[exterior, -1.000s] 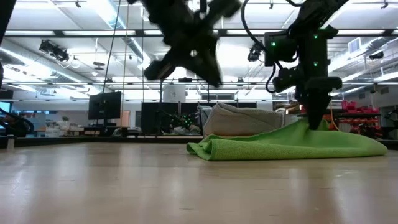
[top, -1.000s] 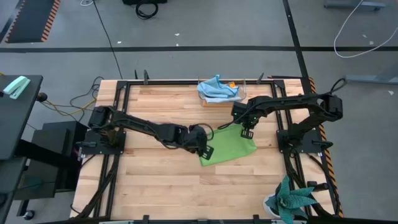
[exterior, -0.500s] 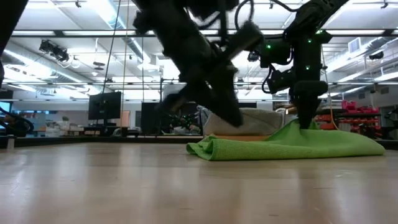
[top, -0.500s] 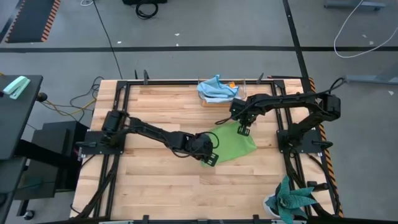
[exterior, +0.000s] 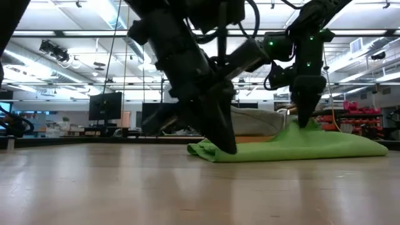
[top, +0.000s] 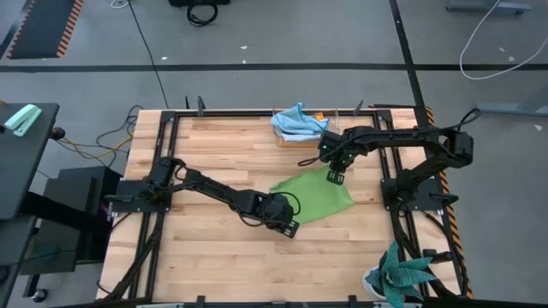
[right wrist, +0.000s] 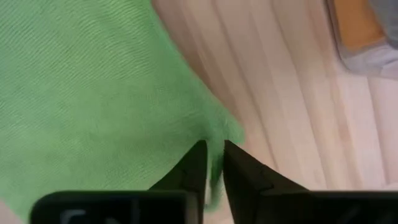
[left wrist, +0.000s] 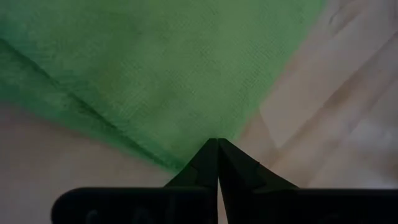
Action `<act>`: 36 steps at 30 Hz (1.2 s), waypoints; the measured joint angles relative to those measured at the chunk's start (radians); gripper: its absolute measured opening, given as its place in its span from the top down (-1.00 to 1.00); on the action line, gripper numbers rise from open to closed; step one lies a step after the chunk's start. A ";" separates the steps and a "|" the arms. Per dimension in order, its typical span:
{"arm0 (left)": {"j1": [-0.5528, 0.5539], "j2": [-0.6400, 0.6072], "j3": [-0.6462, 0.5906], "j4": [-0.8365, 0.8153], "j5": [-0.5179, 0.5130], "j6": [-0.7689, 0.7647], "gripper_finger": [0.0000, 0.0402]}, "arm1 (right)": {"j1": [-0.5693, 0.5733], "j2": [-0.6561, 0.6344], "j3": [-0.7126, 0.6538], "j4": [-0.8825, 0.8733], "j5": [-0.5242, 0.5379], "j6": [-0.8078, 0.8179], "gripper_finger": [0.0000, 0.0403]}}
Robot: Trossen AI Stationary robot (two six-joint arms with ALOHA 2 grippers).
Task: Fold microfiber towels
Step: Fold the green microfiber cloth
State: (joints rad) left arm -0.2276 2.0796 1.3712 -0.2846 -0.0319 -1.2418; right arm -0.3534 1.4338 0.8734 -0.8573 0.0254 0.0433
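A lime green towel [top: 317,198] lies folded on the wooden table, right of centre. My left gripper [top: 289,228] is shut, with its tips down at the towel's near left corner [exterior: 209,150]. My right gripper [top: 335,177] points down at the towel's far corner, where the cloth stands up in a small peak [exterior: 294,130]. Its fingers stand a little apart, with that peak between them [right wrist: 214,163]. A light blue towel [top: 298,121] and an orange one [top: 318,115] lie in the box at the back. My left gripper has its shut fingertips [left wrist: 217,144] on the green towel's near left corner [left wrist: 186,163]. It comes slanting down from the table's left. The corner lies on the table; whether any cloth is between the fingers I cannot tell. My right gripper has the raised far corner [right wrist: 217,134] between its parted fingers, which point down from above. Whether the fingers touch the cloth I cannot tell.
A clear plastic box [top: 308,135] stands at the table's far edge, just behind the right gripper. A teal spiky plant [top: 398,274] stands at the near right corner. Bare wood [top: 214,257] lies to the left and near side.
My left gripper has come down and toward the near side, from above the towel's left end to its near left corner. The right gripper has stayed at the far corner, and the towel has stayed where it lay.
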 joint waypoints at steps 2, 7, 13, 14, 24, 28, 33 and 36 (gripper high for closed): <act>-0.006 0.019 0.003 0.012 0.006 -0.009 0.93 | -0.004 -0.005 0.000 -0.007 -0.004 -0.001 0.67; -0.024 0.040 0.004 0.036 0.028 -0.037 0.90 | -0.013 -0.006 0.000 -0.007 -0.004 0.005 0.43; -0.039 0.052 0.004 0.067 0.025 -0.058 0.93 | -0.038 -0.039 0.000 -0.048 -0.004 0.044 0.25; -0.040 0.052 0.004 0.065 0.023 -0.057 0.94 | -0.039 -0.054 0.000 -0.077 -0.004 0.054 0.24; -0.034 0.052 0.003 0.064 -0.005 -0.058 0.88 | -0.009 -0.239 -0.005 -0.214 -0.134 0.159 0.27; -0.024 0.054 0.002 0.078 -0.004 -0.054 0.87 | 0.055 -0.225 -0.005 -0.201 -0.182 0.190 0.35; -0.007 0.056 0.001 0.085 -0.012 -0.029 0.92 | 0.147 -0.192 -0.006 -0.147 -0.148 0.188 0.55; 0.000 0.056 0.001 0.087 -0.013 -0.029 0.94 | 0.179 -0.183 -0.006 -0.116 -0.146 0.212 0.72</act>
State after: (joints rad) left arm -0.2272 2.1353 1.3724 -0.1978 -0.0448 -1.2704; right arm -0.1743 1.2504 0.8675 -0.9731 -0.1207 0.2551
